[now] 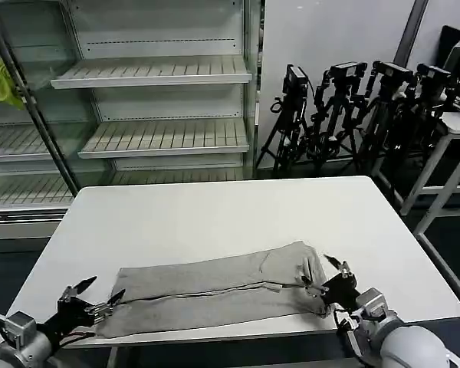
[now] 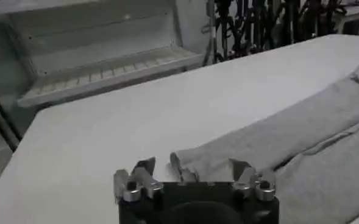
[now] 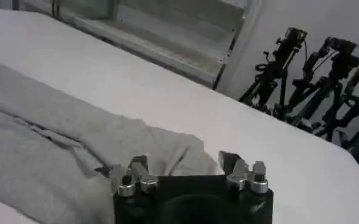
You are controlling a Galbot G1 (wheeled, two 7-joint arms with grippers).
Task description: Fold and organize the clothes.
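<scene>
The clothes are one light grey T-shirt (image 1: 215, 287), folded into a long strip that lies across the white table (image 1: 215, 215) near its front edge. My left gripper (image 1: 100, 295) stands open at the strip's left end. In the left wrist view the shirt's end (image 2: 289, 137) reaches in between the spread jaws of that gripper (image 2: 191, 167). My right gripper (image 1: 326, 276) is open at the strip's right end. There a bunched corner of the shirt (image 3: 106, 146) lies between the wide-apart fingers of the right gripper (image 3: 182, 163). Neither gripper is closed on the fabric.
Behind the table stand empty white shelves (image 1: 153, 73), with a yellow-green cloth (image 1: 1, 80) hanging at the far left. Black tripods (image 1: 353, 107) crowd the back right, beside other white tables (image 1: 456, 126). The table's far half is bare.
</scene>
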